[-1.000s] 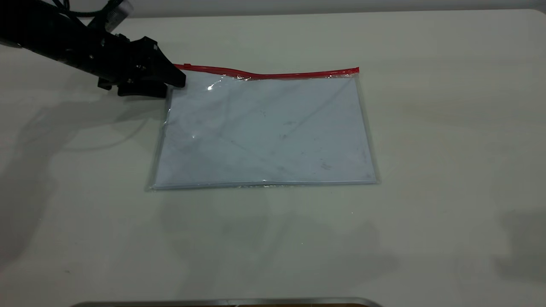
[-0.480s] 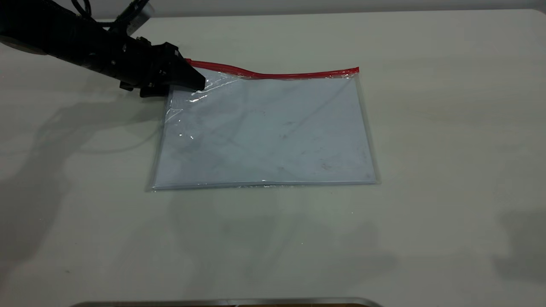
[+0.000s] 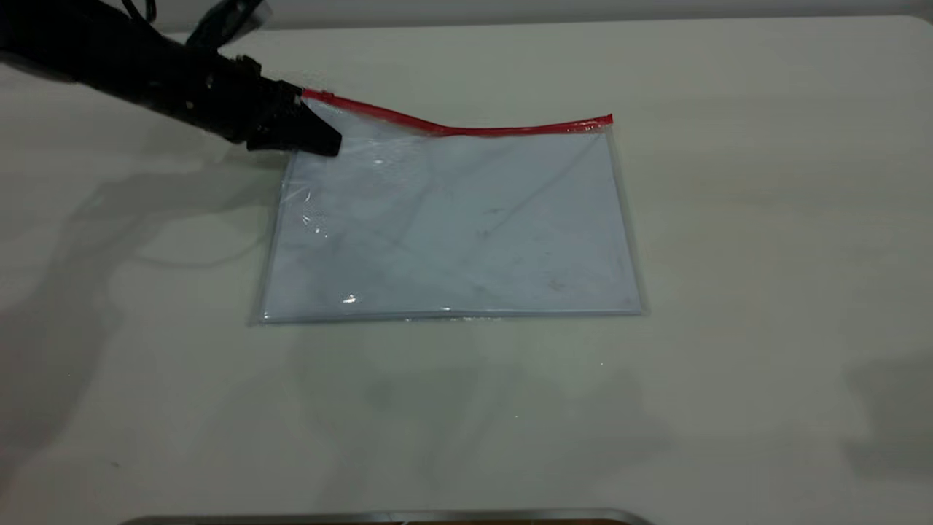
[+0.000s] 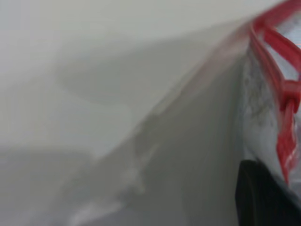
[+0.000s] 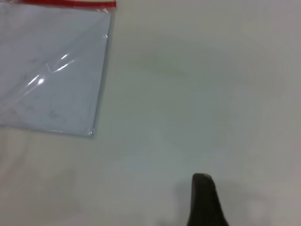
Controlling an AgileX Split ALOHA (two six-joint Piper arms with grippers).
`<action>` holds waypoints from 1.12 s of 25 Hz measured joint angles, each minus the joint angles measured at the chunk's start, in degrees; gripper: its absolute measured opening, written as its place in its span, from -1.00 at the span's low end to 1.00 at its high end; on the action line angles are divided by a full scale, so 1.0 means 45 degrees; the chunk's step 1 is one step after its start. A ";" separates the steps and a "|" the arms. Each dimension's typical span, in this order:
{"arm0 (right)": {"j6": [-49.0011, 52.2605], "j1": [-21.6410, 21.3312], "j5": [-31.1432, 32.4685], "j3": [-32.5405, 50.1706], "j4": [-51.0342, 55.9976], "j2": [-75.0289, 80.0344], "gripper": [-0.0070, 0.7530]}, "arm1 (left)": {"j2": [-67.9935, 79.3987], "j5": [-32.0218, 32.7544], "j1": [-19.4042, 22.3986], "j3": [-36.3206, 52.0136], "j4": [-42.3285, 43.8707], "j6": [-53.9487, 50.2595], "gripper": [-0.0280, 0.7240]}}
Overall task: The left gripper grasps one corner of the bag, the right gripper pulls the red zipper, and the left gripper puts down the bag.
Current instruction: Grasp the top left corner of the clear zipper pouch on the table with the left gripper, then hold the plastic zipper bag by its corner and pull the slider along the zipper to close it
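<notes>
A: Bag [image 3: 452,226], large, flat and clear, lies near the middle of the pale worktop [image 3: 765,292], with pale bluish-white sheets showing through it.

B: Where is the red zipper [image 3: 466,125]?

A: Along the bag's far long edge in the exterior view. At its left end the strip rises off the worktop; toward the right end it lies flat.

B: What lifts it?

A: The left end effector [image 3: 310,131], black and tapered, reaches in from the upper left. Its jaws are closed on the corner of the bag [image 3: 312,102], which is raised.

B: And the right end effector [image 5: 205,202]?

A: Only one dark fingertip shows in the right wrist view, over bare worktop, well apart from the bag. Whether it is open or closed, I cannot tell.
</notes>
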 joint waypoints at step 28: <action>-1.5080 0.2017 -0.1660 -0.4188 1.1308 1.0577 0.43 | -0.0423 0.5995 -0.2389 -0.5091 0.5868 0.4036 -0.78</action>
